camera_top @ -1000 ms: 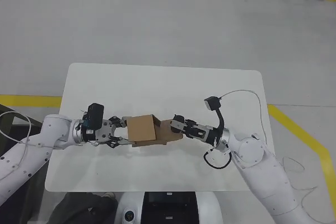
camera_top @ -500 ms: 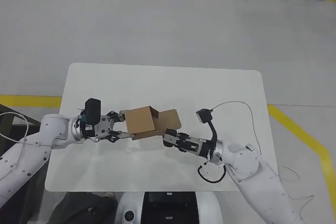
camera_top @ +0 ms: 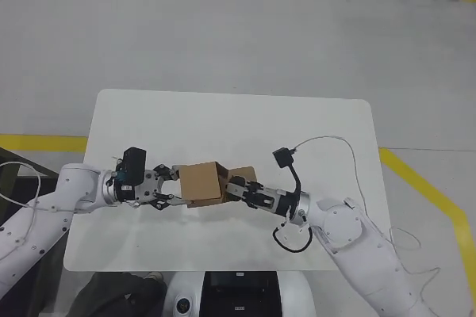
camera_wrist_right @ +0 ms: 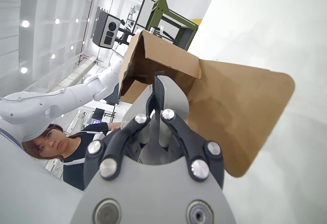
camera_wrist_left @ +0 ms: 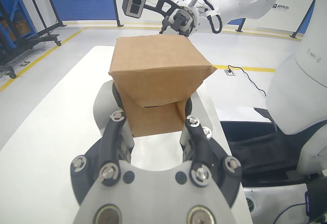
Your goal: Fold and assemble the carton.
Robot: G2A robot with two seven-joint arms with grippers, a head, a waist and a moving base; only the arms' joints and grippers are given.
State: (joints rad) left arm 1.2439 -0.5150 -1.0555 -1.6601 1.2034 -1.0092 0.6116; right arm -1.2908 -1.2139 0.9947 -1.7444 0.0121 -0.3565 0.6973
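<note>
carton (camera_top: 200, 183) held in left hand (camera_top: 171, 192); right hand (camera_top: 232, 189) at its open end.

Top view looks down on the table (camera_top: 222, 119); wrist views (close, facing each other) share the carton (camera_wrist_left: 158, 56)

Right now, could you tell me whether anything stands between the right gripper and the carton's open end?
Nothing visible does. The right gripper, shut, sits at the open carton, its flap beside it; the left gripper holds the other end.
</note>
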